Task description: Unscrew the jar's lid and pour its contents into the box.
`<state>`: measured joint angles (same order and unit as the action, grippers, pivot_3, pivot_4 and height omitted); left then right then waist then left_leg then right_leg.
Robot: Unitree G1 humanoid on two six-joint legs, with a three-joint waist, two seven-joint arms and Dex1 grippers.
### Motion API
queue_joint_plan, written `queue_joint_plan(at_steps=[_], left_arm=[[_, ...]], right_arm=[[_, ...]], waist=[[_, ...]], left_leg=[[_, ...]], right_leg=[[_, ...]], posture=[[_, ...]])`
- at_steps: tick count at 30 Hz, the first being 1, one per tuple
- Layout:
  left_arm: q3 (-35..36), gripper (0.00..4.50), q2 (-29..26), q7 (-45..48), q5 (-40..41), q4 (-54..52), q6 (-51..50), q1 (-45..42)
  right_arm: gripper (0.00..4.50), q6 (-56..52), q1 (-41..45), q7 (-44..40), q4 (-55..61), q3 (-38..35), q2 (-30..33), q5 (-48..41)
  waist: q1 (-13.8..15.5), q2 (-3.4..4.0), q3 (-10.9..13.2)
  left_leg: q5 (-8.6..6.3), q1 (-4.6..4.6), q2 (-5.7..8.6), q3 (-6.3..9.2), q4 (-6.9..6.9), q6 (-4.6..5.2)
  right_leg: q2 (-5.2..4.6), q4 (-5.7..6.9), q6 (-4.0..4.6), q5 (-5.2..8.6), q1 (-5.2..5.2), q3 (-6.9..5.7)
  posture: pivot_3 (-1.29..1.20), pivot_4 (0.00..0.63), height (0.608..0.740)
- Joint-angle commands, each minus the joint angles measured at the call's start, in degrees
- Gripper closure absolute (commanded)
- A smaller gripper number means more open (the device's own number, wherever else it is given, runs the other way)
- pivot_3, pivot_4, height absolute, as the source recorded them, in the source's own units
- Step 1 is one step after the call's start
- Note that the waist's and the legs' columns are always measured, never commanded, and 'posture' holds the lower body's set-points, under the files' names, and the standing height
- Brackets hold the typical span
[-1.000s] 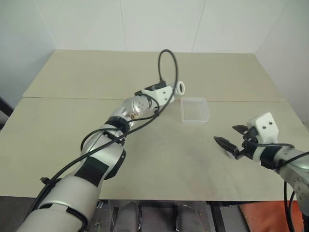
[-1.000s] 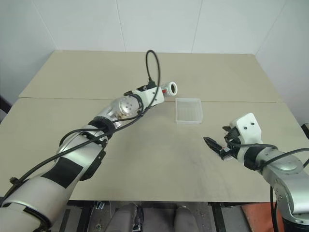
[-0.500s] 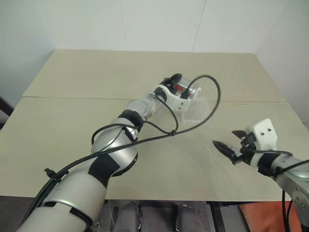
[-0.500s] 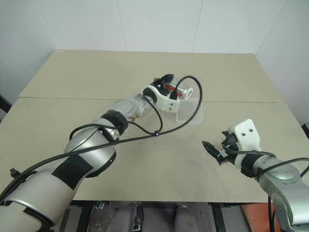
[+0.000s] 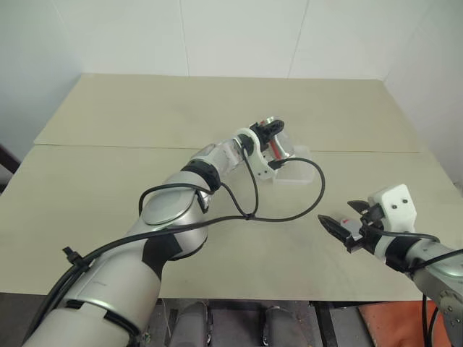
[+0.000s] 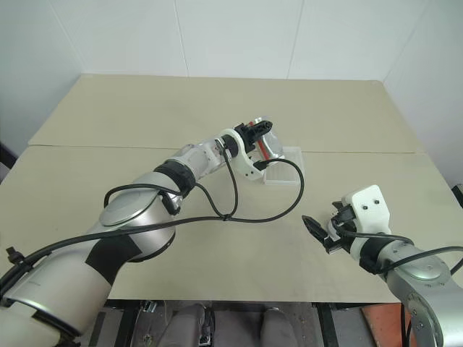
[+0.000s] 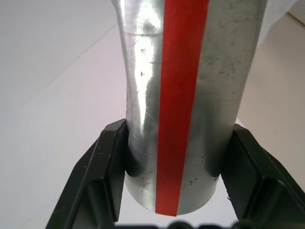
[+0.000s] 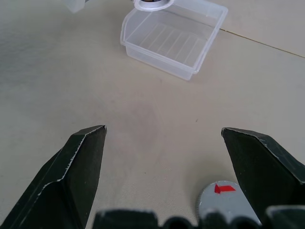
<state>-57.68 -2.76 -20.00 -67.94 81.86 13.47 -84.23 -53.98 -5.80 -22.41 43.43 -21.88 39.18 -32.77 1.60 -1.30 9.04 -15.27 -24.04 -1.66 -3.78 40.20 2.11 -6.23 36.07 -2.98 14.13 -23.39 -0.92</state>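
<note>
My left gripper (image 5: 273, 139) is clamped on the jar (image 5: 278, 144), one black finger on each side of the silvery body. In the left wrist view the jar (image 7: 186, 95) stands between the two fingers (image 7: 107, 176), its red stripe facing the camera. The jar is tipped over, its mouth hanging over the far left corner of the box (image 6: 286, 168). In the right wrist view the rim of the jar's mouth (image 8: 151, 5) sits just above the box's wall (image 8: 164, 59), with something dark just inside the rim; I cannot tell what it is.

The box is clear plastic, shallow, resting flat on the tan table (image 5: 130, 188) just this side of the seam between the two boards. Its ribbed floor looks bare where visible.

My right gripper (image 5: 346, 224) hovers low over the table, well apart from the box, jaws spread wide. The lid (image 8: 224, 202), a grey disc with a small red arrow, sits near the base of one finger (image 8: 259, 167); whether it is held or lying on the table I cannot tell.
</note>
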Motion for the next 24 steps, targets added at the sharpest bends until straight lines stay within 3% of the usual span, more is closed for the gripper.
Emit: queue_joint_plan(at_steps=[1, 8, 11, 17, 19, 24], left_arm=[[1.0, 2.01, 0.1, 0.4, 0.7, -0.4, -1.3, -3.3], [0.6, 2.01, -0.4, 0.8, -0.3, -0.3, -2.1, -3.5], [5.0, 2.01, -0.4, 3.1, 4.0, -0.4, -1.5, -3.1], [21.5, 2.01, 0.5, 14.4, 19.6, -0.9, -1.5, 0.2], [31.8, 2.01, 1.3, 19.9, 29.4, -1.3, -3.3, 1.5], [49.6, 2.01, 1.6, 29.5, 45.9, -2.6, -6.7, 3.2]], right_arm=[[0.03, 0.0, 0.3, 0.5, 2.1, -1.7, 0.3, -0.4], [0.03, 0.2, 0.6, 0.3, 1.6, -0.8, 1.1, 0.5], [0.03, 0.5, 0.3, 0.0, 1.5, -0.6, 1.3, 0.5], [0.03, 0.8, 0.0, -0.1, 1.0, -0.8, 1.2, 0.8], [0.03, 1.0, -0.1, -0.3, 0.9, -0.9, 1.3, 1.0], [0.03, 1.2, 0.5, -0.4, 0.6, -1.0, 1.5, 1.2]], waist=[[0.0, 0.0, 0.0], [0.0, 0.0, 0.0], [0.0, 0.0, 0.0], [0.0, 0.01, 0.0], [-0.1, 0.02, 0.0], [-0.3, 0.02, 0.0]], left_leg=[[0.0, -0.09, 0.0, 0.0, 0.04, 0.0], [0.0, -0.26, 0.0, -0.06, 0.12, 0.0], [0.0, -0.26, 0.0, -0.07, 0.13, 0.0], [0.0, -0.33, -0.01, -0.07, 0.18, 0.0], [0.01, -0.33, -0.01, -0.07, 0.19, 0.0], [0.01, -0.33, -0.02, -0.07, 0.24, -0.01]], right_leg=[[0.0, 0.02, 0.0, 0.0, -0.08, 0.0], [0.0, 0.1, 0.0, 0.0, -0.28, 0.01], [0.0, 0.11, 0.0, 0.0, -0.29, 0.01], [0.0, 0.15, 0.0, 0.0, -0.37, 0.02], [0.0, 0.18, 0.0, 0.0, -0.37, 0.02], [0.0, 0.26, 0.0, 0.0, -0.41, 0.01]], posture=[[0.0, 0.15, 0.74], [0.0, 0.15, 0.74], [0.0, 0.15, 0.74], [0.0, 0.15, 0.74], [0.0, 0.15, 0.74], [0.0, 0.15, 0.74]])
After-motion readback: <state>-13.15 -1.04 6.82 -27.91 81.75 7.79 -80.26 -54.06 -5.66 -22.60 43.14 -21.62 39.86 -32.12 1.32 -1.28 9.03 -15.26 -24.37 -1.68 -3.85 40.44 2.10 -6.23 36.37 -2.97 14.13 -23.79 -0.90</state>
